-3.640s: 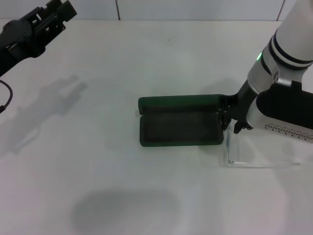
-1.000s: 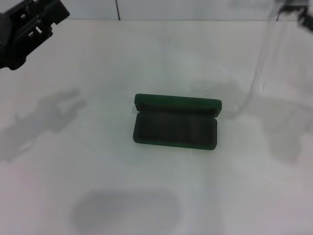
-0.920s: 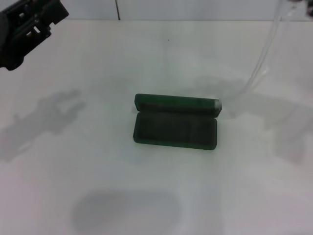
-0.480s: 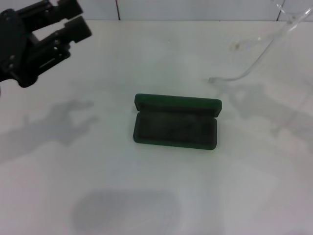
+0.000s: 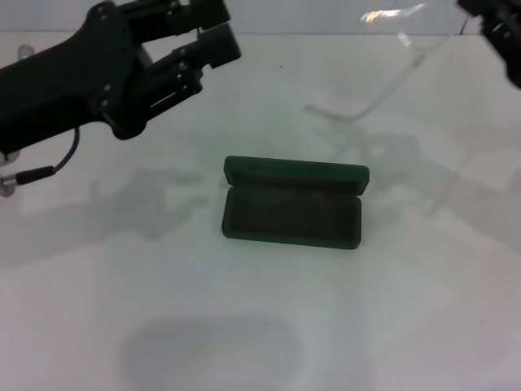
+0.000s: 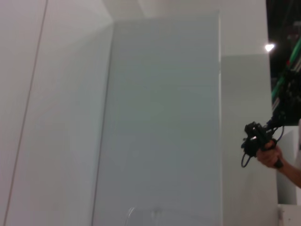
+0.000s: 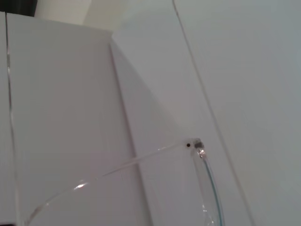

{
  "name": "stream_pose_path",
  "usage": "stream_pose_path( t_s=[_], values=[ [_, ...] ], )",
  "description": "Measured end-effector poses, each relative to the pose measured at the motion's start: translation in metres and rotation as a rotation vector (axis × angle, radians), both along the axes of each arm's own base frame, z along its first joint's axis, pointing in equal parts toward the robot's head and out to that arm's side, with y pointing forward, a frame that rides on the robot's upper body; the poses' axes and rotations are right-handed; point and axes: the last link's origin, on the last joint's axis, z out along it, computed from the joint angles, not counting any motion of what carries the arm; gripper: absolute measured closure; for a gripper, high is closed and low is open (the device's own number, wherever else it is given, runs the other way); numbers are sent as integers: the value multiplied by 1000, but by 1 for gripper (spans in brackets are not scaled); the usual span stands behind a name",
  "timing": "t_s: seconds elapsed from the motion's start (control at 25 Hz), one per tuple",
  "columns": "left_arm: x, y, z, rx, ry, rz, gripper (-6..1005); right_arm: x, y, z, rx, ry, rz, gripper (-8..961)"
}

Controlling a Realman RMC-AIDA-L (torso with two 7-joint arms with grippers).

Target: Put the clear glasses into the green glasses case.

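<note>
Since half a second ago the left hand [image 5: 213,34] has swung in from the far left, now over the far-left part of the counter [image 5: 244,326], much larger in the head view; its two black fingers [image 5: 220,45] stand apart with nothing between them.

The clear glasses [image 5: 383,81] have risen and tipped further: one thin clear arm slants from the far right down toward the middle, its curved tip hanging in the air above the counter beyond the case. A bright glint shows on the lens near the far edge. They hang well above the counter, well apart from the case.

The right hand [image 5: 496,24] shows only as a dark edge at the far-right corner; cannot tell whether its fingers are parted or closed on the frame. Right wrist view shows a hinge [image 7: 195,143] and clear arm close up.

The green glasses case [image 5: 291,204] lies open mid-counter, unmoved, lid standing up on the far side, dark lining bare.

No lettering readable on the case.
</note>
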Motion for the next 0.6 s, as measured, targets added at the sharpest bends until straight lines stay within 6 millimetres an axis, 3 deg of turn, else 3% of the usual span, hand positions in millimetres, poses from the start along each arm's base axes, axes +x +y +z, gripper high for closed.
stream_pose_path(
  t_s=[0.2, 0.6],
  values=[
    [13, 3, 4, -3, -36, -58, 603, -14, 7, -19, -73, -41, 31, 900],
    [26, -17, 17, -20, -179, -217, 649, -29, 11, -45, -192, -116, 62, 900]
  ],
)
